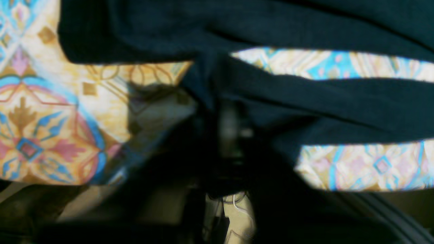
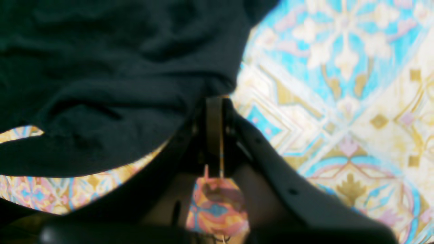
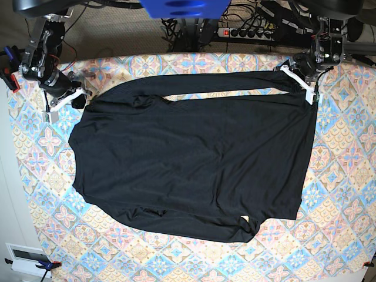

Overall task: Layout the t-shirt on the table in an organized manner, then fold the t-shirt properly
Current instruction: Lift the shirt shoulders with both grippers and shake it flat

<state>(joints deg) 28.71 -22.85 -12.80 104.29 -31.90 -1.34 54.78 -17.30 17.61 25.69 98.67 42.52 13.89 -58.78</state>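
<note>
The black long-sleeved t-shirt (image 3: 194, 158) lies spread flat on the patterned table (image 3: 343, 176), one sleeve stretched along the far edge and the other folded along the near hem. At the far right corner of the shirt, my left gripper (image 3: 308, 87) is shut, and the left wrist view shows t-shirt (image 1: 305, 101) fabric bunching into its tips (image 1: 210, 91). My right gripper (image 3: 79, 97) sits at the shirt's far left shoulder. Its jaws (image 2: 215, 101) are shut, with folds of the t-shirt (image 2: 101, 67) running into the tips.
A power strip (image 3: 252, 32) and cables lie behind the table's far edge. A blue block (image 3: 182, 7) hangs at top centre. A white box (image 3: 26, 257) and a clamp (image 3: 44, 265) sit at the near left corner. Bare cloth surrounds the shirt.
</note>
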